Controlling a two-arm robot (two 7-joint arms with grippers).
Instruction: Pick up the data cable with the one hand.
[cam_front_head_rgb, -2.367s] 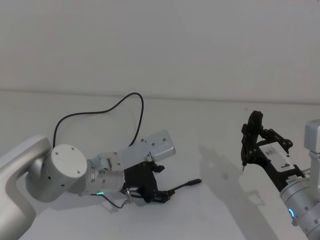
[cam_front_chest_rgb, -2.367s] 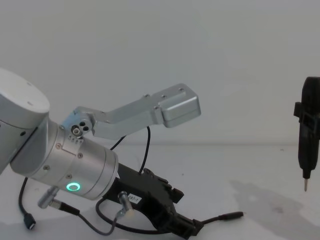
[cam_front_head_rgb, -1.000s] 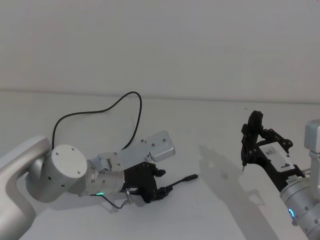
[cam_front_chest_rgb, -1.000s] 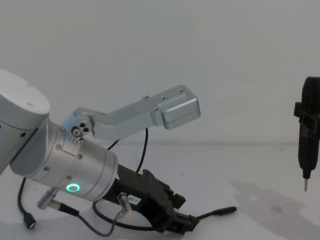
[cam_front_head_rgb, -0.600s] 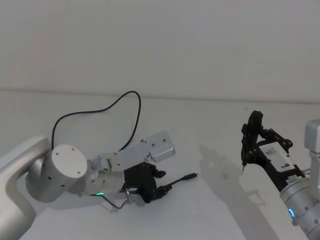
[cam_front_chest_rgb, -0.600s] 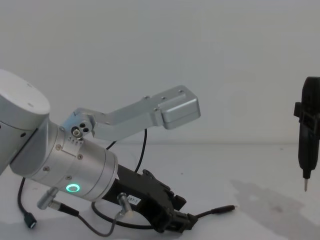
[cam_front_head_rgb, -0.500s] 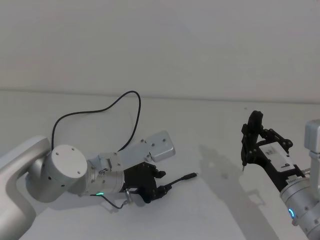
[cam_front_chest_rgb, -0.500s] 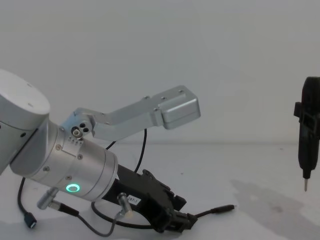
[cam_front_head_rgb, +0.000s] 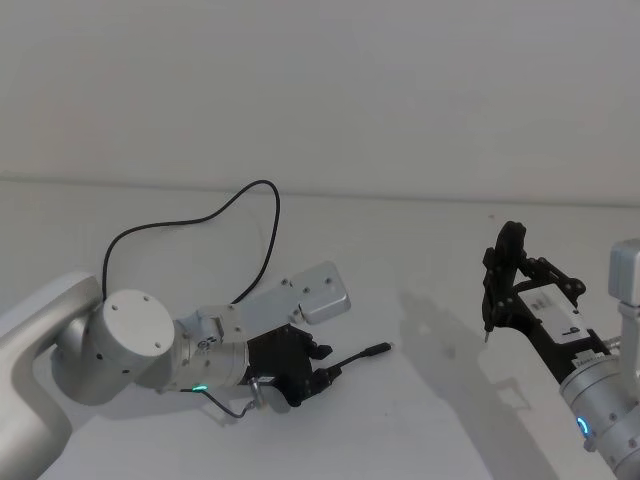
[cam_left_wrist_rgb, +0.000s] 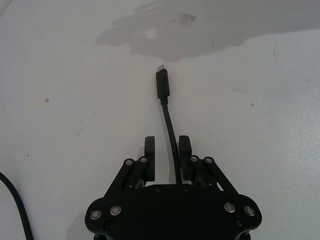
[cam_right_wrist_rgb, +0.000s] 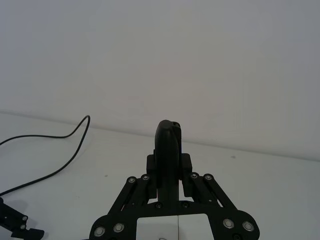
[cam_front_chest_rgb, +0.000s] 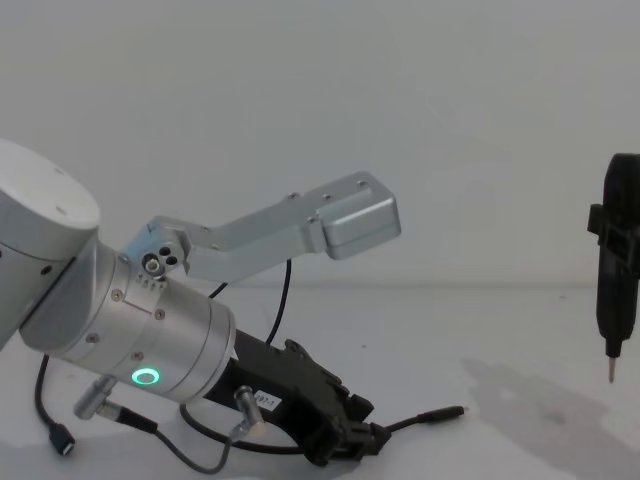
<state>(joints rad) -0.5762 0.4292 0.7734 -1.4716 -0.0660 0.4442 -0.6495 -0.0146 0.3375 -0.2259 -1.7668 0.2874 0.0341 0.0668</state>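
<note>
The data cable (cam_front_head_rgb: 266, 186) is thin and black, looping across the white table (cam_front_head_rgb: 400, 240) from behind my left arm. Its slim cylindrical plug (cam_front_head_rgb: 376, 350) sticks out past my left gripper (cam_front_head_rgb: 318, 378), which is low over the table and partly open around the cable some way behind the plug. In the left wrist view the cable (cam_left_wrist_rgb: 170, 125) runs between the fingers (cam_left_wrist_rgb: 150, 152), close against one of them, with the plug (cam_left_wrist_rgb: 162, 82) ahead. The chest view shows the plug (cam_front_chest_rgb: 443, 412) just off the table and the small flat connector (cam_front_chest_rgb: 60, 446) lying at the left. My right gripper (cam_front_head_rgb: 508, 290) is parked at the right.
My right gripper holds a black pen-like tool (cam_front_chest_rgb: 618, 270) upright, its metal tip pointing down above the table. The silver camera bracket (cam_front_chest_rgb: 340, 220) juts forward over my left gripper. A short wire with a silver plug (cam_front_chest_rgb: 247, 418) hangs from the left wrist.
My left gripper has moved a little to the left, and the plug and cable loop have followed it. The right arm has not moved.
</note>
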